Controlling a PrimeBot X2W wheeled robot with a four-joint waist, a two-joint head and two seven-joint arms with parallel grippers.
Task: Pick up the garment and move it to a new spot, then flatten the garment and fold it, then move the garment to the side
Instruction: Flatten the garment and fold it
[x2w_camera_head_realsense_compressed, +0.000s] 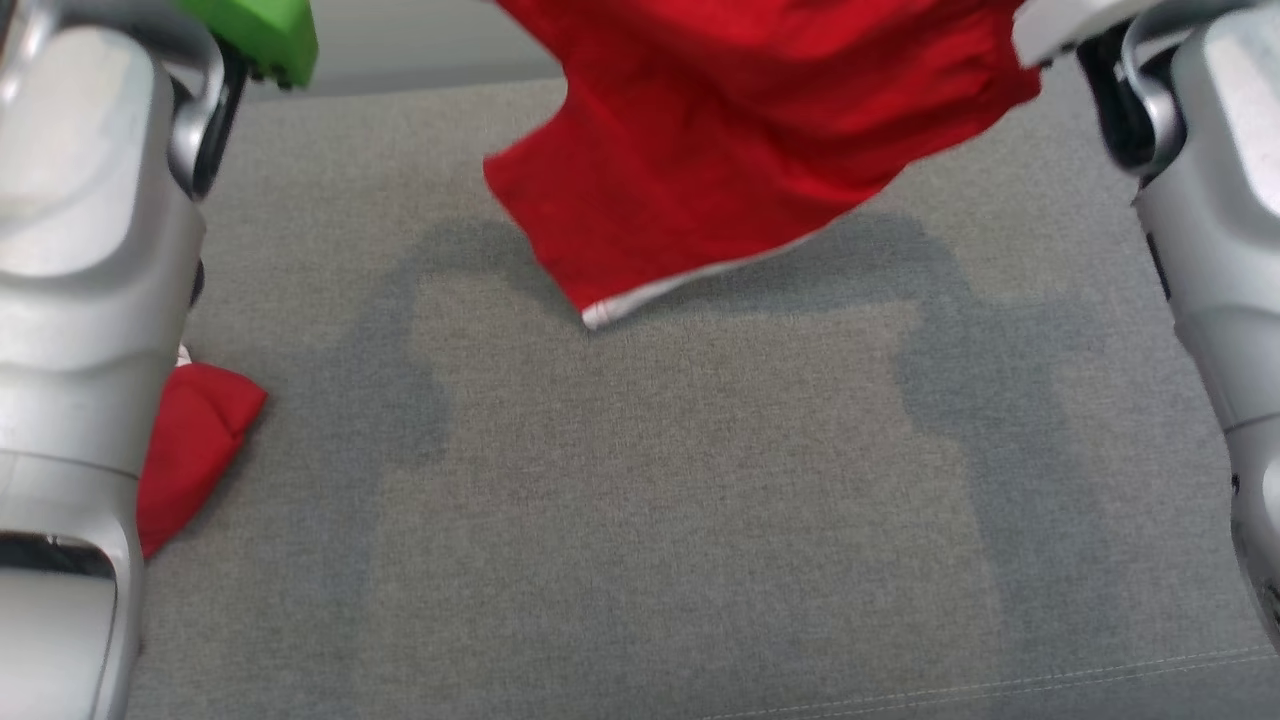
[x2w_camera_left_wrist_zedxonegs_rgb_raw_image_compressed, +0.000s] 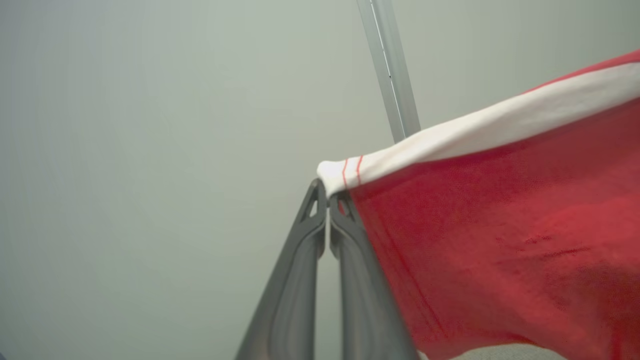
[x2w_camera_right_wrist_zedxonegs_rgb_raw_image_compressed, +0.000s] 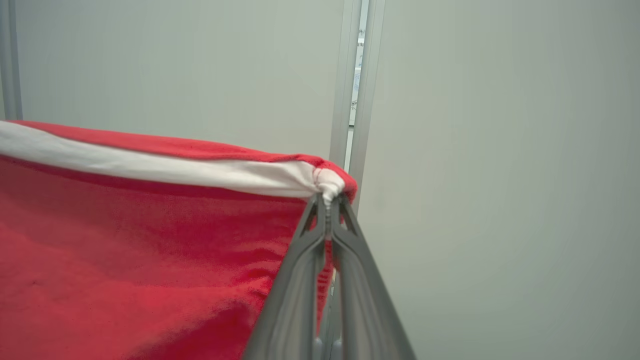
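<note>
The garment (x2w_camera_head_realsense_compressed: 730, 130), bright red with a white edge, hangs in the air above the grey surface (x2w_camera_head_realsense_compressed: 660, 500), its lowest corner at the middle of the head view. In the left wrist view my left gripper (x2w_camera_left_wrist_zedxonegs_rgb_raw_image_compressed: 327, 192) is shut on a white red-striped corner of the garment (x2w_camera_left_wrist_zedxonegs_rgb_raw_image_compressed: 500, 225), which stretches off to the right. In the right wrist view my right gripper (x2w_camera_right_wrist_zedxonegs_rgb_raw_image_compressed: 327, 200) is shut on another white-edged corner of the garment (x2w_camera_right_wrist_zedxonegs_rgb_raw_image_compressed: 150, 240), which stretches left. The cloth is taut between the two grips. Both pale forearms frame the head view.
A darker red bundled piece (x2w_camera_head_realsense_compressed: 190, 440) lies on the grey surface at the left, partly behind my left forearm (x2w_camera_head_realsense_compressed: 80, 300). A green object (x2w_camera_head_realsense_compressed: 260, 35) sits at the top left. A pale wall with metal posts (x2w_camera_left_wrist_zedxonegs_rgb_raw_image_compressed: 390, 70) stands behind.
</note>
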